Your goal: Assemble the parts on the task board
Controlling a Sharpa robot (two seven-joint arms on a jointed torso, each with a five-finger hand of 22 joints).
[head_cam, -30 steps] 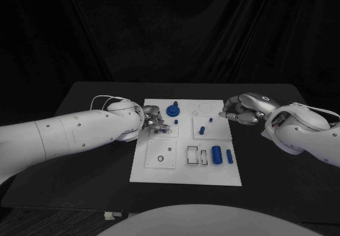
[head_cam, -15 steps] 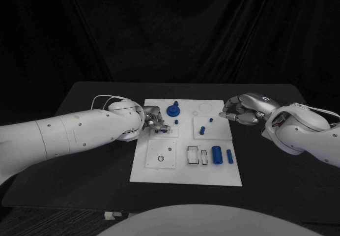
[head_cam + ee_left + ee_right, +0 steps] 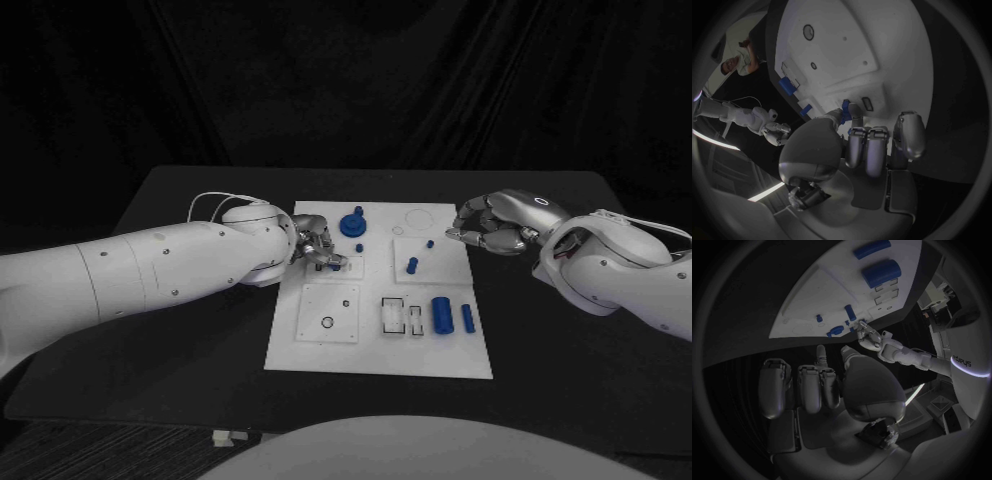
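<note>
Task board (image 3: 378,352) between hands, left hand (image 3: 316,251) pinching blue part (image 3: 845,106), right hand (image 3: 490,225) curled empty.

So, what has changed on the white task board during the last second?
Nothing visibly changed. The left hand keeps its fingers at a small blue part on the white task board, and the right hand still hovers at the board's right edge.

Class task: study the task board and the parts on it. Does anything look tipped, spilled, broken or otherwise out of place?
Nothing stands out. The task board lies flat and square on the table; the two blue cylinders lie side by side on it.
</note>
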